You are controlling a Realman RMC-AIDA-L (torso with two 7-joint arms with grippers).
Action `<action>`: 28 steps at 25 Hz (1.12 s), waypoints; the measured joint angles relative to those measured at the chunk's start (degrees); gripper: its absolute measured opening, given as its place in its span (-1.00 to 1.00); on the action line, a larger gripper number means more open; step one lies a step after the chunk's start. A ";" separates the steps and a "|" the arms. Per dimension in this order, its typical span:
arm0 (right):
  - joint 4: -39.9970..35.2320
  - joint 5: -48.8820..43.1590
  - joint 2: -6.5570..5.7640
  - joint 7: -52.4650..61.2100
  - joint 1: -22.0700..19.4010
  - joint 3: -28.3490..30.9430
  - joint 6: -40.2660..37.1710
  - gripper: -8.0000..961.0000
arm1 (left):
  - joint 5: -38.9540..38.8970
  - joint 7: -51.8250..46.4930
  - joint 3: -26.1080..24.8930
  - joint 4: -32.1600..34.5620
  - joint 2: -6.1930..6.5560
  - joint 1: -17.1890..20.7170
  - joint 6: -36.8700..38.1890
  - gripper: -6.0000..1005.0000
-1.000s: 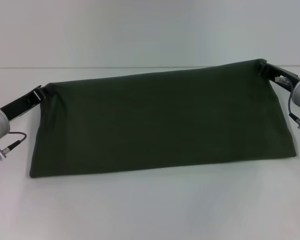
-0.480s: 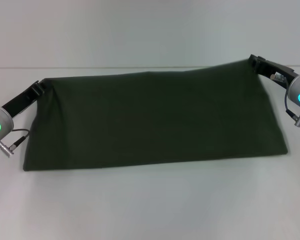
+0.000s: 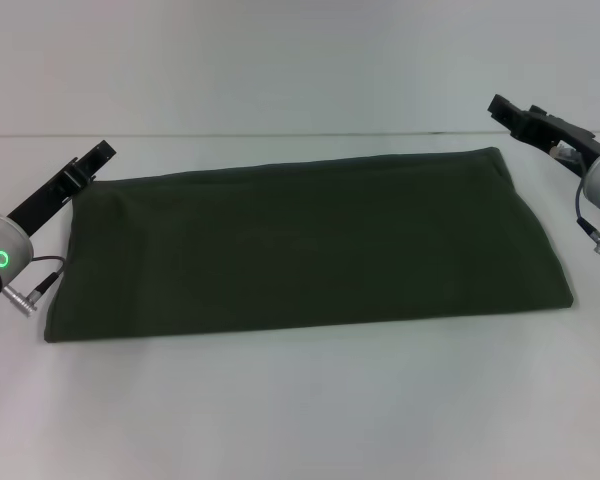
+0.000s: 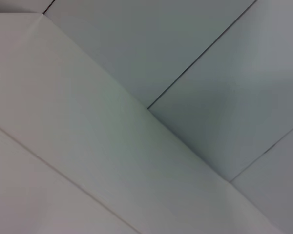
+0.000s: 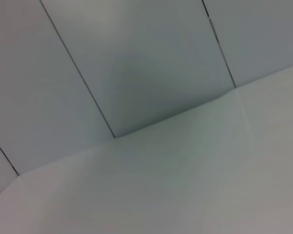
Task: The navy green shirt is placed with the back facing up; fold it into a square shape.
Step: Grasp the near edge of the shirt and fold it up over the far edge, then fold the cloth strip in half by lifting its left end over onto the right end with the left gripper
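Note:
The navy green shirt (image 3: 300, 245) lies flat on the white table (image 3: 310, 410) in the head view, folded into a long wide band that runs from left to right. My left gripper (image 3: 95, 157) hovers just above and outside the band's far left corner, open and holding nothing. My right gripper (image 3: 500, 105) is raised above and behind the far right corner, also open and apart from the cloth. Neither wrist view shows the shirt or any fingers.
Bare white table surrounds the shirt in front and on both sides. A pale wall (image 3: 300, 60) rises behind the table's far edge. The wrist views show only white panels (image 4: 195, 58) with thin seams (image 5: 78, 73).
Both grippers have let go of the shirt's far corners and lifted away outward. The raised far edge has dropped, so the shirt now lies flat.

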 joint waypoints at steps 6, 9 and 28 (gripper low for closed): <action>-1.09 -1.22 -0.97 6.86 -4.27 -1.55 -7.90 0.44 | 1.97 -3.33 0.27 1.00 1.88 3.01 9.82 0.33; -3.52 -3.33 -1.80 10.99 -7.94 -5.58 -15.79 0.59 | 5.54 -9.33 0.34 3.59 2.91 5.15 16.67 0.47; -13.85 -20.03 -0.65 -5.21 -16.08 -27.10 -41.70 0.96 | 30.00 -45.21 2.42 23.48 6.50 11.24 43.08 0.70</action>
